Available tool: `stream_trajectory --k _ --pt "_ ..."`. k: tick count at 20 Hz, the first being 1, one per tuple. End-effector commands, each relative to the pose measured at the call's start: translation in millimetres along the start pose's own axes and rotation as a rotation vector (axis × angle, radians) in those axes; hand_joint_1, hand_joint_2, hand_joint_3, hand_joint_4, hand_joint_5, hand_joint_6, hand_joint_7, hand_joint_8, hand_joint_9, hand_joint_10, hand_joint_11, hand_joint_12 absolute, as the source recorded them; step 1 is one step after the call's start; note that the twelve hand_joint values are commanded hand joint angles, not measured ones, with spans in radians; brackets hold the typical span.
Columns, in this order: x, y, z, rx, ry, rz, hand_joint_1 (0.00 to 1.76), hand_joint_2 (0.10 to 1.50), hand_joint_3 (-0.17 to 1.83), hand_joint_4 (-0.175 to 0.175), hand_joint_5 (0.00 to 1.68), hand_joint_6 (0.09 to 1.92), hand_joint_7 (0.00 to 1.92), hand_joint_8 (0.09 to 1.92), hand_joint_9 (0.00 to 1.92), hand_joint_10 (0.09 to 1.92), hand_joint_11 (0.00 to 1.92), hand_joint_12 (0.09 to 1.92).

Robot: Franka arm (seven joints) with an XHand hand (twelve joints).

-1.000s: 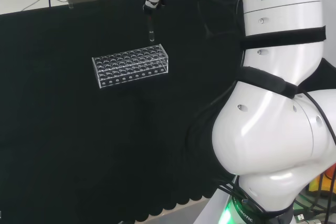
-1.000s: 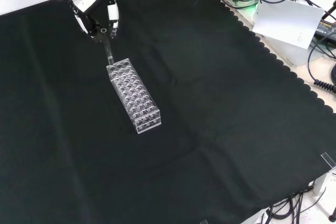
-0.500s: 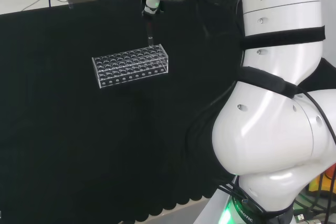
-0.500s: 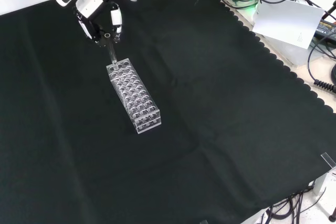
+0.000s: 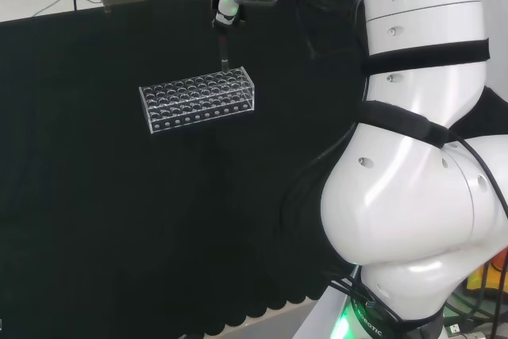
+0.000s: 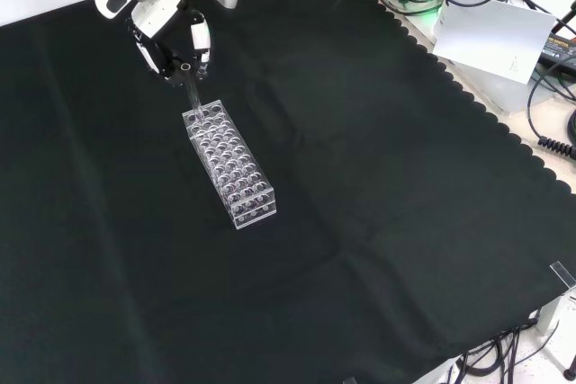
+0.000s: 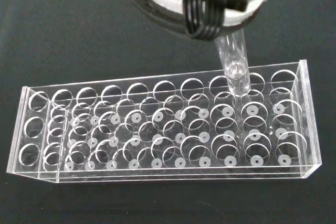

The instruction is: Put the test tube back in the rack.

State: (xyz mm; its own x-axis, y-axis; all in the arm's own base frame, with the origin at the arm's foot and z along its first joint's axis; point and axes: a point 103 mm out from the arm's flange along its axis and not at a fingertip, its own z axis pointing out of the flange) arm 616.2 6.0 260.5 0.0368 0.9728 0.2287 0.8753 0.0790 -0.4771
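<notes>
Above rack [image 6: 229, 165] far end: hand [image 6: 171, 38] pinching test tube [image 6: 193, 96], tip w/in hole row.

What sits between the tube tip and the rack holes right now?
Nothing visible. The hand holds the test tube upright, its tip just above the rack near one end, over the back row as the wrist view shows it. The holes beneath look empty, and no other ware stands on the cloth nearby.
</notes>
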Motion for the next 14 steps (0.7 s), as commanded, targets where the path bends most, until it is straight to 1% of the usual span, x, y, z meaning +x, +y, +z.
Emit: stream_trajectory --k 1,9,14 --pt "-0.7 1.9 0.9 0.004 -0.001 0.008 1.43 0.71 0.49 -0.175 1.28 0.37 1.38 0.75 1.51 0.09 1.15 0.98" --pt "-3.9 7.6 -0.5 0.009 0.008 0.013 1.43 0.71 0.49 -0.175 1.28 0.37 1.38 0.75 1.51 0.09 1.15 0.98" --pt "-6.9 11.1 -0.4 0.004 0.001 0.017 1.43 0.71 0.49 -0.175 1.28 0.37 1.38 0.75 1.51 0.09 1.15 0.98"
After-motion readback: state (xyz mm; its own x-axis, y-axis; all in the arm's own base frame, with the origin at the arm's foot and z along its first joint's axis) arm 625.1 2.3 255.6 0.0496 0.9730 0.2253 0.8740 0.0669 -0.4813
